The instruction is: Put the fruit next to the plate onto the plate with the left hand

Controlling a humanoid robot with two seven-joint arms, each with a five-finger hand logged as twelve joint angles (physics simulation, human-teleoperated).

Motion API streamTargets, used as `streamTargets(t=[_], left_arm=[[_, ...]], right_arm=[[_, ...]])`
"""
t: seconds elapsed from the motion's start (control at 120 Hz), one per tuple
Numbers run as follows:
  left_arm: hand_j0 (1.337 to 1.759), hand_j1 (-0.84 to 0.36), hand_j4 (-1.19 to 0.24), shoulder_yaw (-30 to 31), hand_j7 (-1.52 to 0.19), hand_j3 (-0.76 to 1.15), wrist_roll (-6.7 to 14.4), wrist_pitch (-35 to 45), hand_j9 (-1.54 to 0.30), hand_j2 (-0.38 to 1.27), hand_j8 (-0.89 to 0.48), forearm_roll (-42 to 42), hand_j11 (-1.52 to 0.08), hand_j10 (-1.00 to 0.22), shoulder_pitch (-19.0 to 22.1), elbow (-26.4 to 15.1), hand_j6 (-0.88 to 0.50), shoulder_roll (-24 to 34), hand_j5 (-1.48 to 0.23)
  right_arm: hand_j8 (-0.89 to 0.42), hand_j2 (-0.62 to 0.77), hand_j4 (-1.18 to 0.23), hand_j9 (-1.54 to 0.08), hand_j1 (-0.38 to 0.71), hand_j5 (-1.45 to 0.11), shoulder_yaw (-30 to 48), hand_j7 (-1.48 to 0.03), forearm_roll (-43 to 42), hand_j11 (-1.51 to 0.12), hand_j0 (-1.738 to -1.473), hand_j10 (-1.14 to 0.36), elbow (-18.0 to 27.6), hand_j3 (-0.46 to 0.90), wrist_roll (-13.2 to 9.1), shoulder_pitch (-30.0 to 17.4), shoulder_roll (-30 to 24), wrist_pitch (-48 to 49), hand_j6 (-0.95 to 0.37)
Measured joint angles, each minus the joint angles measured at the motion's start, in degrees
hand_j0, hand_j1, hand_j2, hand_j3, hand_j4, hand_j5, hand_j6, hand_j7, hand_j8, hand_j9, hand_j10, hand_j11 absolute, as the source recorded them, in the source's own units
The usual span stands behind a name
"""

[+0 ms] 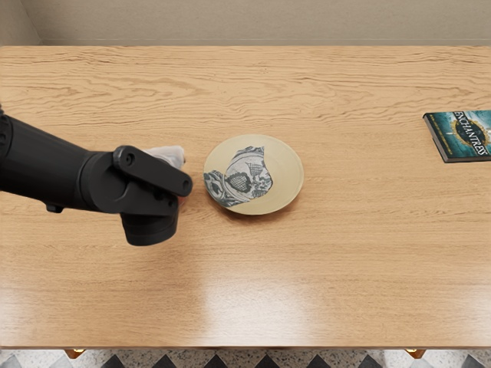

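Observation:
A round beige plate point(270, 181) with a dark grey-blue pattern lies near the middle of the wooden table. Just left of it, a reddish fruit point(170, 155) shows only as a thin sliver. My black left hand point(150, 201) covers the rest of it. The left arm comes in from the left edge, and the hand sits low over the fruit, a short way from the plate's left rim. I cannot see whether the hand has hold of the fruit.
A dark teal book point(462, 135) lies at the right edge of the table. The table's front edge point(245, 346) runs along the bottom, with checkered floor below it.

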Motion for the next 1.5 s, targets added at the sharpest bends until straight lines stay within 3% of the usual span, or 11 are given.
streamTargets(t=[0.183, 0.442, 0.542, 0.717, 0.808, 1.017, 1.15, 1.3, 1.383, 1.433, 1.5], left_arm=[[1.658, 0.0, -0.3, 0.34, -0.38, 0.0, -0.06, 0.0, -0.38, 0.06, -0.3, -0.01, -0.38, -0.3, 1.3, 1.41, -0.3, 0.0, -0.38], [1.658, -0.2, -0.47, 0.48, -0.63, 0.0, -0.06, -0.01, -0.63, 0.16, -0.48, 0.68, -0.63, -0.48, 1.83, 3.27, -0.44, 0.0, -0.63], [1.656, -0.2, -0.51, 0.43, -0.69, 0.0, -0.21, 0.0, -0.69, 0.26, -0.52, 1.47, -0.68, -0.52, 2.66, 4.26, -0.47, 0.0, -0.68], [1.65, -0.17, -0.52, 0.28, -0.76, 0.0, -0.41, -0.04, -0.76, 0.24, -0.52, 2.35, -0.76, -0.54, 4.05, 5.63, -0.47, 0.0, -0.73], [1.651, -0.2, -0.48, 0.24, -0.77, 0.0, -0.47, -0.04, -0.77, 0.31, -0.5, 2.17, -0.77, -0.55, 4.46, 6.35, -0.44, 0.0, -0.74], [1.648, -0.22, -0.43, 0.09, -0.79, 0.0, -0.53, 0.07, -0.8, 0.21, -0.47, 2.7, -0.8, -0.56, 5.68, 7.55, -0.39, 0.0, -0.76], [1.651, -0.21, -0.43, 0.08, -0.79, 0.0, -0.58, -0.01, -0.79, 0.25, -0.48, 2.32, -0.79, -0.57, 5.53, 7.88, -0.4, 0.0, -0.77], [1.65, -0.3, -0.32, 0.04, -0.99, 0.0, -0.87, -0.18, -0.98, 0.43, -0.38, 2.12, -0.99, -0.69, 4.94, 7.39, -0.27, 0.0, -0.97], [1.647, -0.29, -0.29, 0.03, -1.06, 0.0, -0.91, -0.32, -1.06, 0.36, -0.37, 2.13, -1.06, -0.73, 4.21, 6.48, -0.24, 0.0, -1.06], [1.646, -0.31, -0.27, 0.04, -1.09, 0.0, -0.89, -0.4, -1.09, 0.45, -0.37, 2.06, -1.1, -0.75, 3.59, 5.83, -0.23, 0.0, -1.09], [1.645, -0.29, -0.27, 0.1, -1.12, 0.0, -0.86, -0.45, -1.12, 0.42, -0.38, 1.94, -1.13, -0.78, 2.61, 5.14, -0.23, 0.0, -1.13]], right_arm=[[-0.03, -0.01, -0.03, -0.03, -0.32, -0.03, 0.0, -0.03, 0.0, -0.03, -1.658, -0.03, -0.02, 0.0, 0.0, 0.0, 0.0, 0.0, -0.03], [-0.03, -0.01, -0.03, -0.03, -0.32, -0.03, 0.0, -0.03, 0.0, -0.03, -1.658, -0.03, -0.01, 0.0, 0.0, 0.0, 0.0, 0.0, -0.03], [-0.03, -0.01, -0.03, -0.03, -0.32, -0.03, 0.0, -0.03, 0.0, -0.03, -1.658, -0.03, -0.02, 0.0, 0.0, 0.0, 0.0, 0.0, -0.03], [-0.03, -0.01, -0.03, -0.03, -0.32, -0.03, 0.0, -0.03, 0.0, -0.03, -1.658, -0.03, -0.03, 0.0, 0.0, 0.0, 0.0, 0.0, -0.03], [-0.03, -0.01, -0.03, -0.03, -0.32, -0.03, 0.0, -0.03, 0.0, -0.03, -1.658, -0.03, -0.03, 0.0, 0.0, 0.0, 0.0, 0.0, -0.03], [-0.03, -0.01, -0.03, -0.03, -0.32, -0.03, 0.0, -0.03, 0.0, -0.03, -1.658, -0.03, -0.02, 0.0, 0.0, 0.0, 0.0, 0.0, -0.03], [-0.03, -0.01, -0.03, -0.03, -0.32, -0.03, 0.0, -0.03, 0.0, -0.03, -1.658, -0.03, -0.02, 0.0, 0.0, 0.0, 0.0, 0.0, -0.03], [-0.03, -0.01, -0.03, -0.03, -0.32, -0.03, 0.0, -0.03, 0.0, -0.03, -1.658, -0.03, -0.02, 0.0, 0.0, 0.0, 0.0, 0.0, -0.03], [-0.03, -0.01, -0.03, -0.03, -0.32, -0.03, 0.0, -0.03, 0.0, -0.03, -1.658, -0.03, -0.02, 0.0, 0.0, 0.0, 0.0, 0.0, -0.03], [-0.03, -0.01, -0.03, -0.03, -0.32, -0.03, 0.0, -0.03, 0.0, -0.03, -1.658, -0.03, -0.02, 0.0, 0.0, 0.0, 0.0, 0.0, -0.03], [-0.03, -0.01, -0.03, -0.03, -0.32, -0.03, 0.0, -0.03, 0.0, -0.03, -1.658, -0.03, -0.02, 0.0, 0.0, 0.0, 0.0, 0.0, -0.03]])
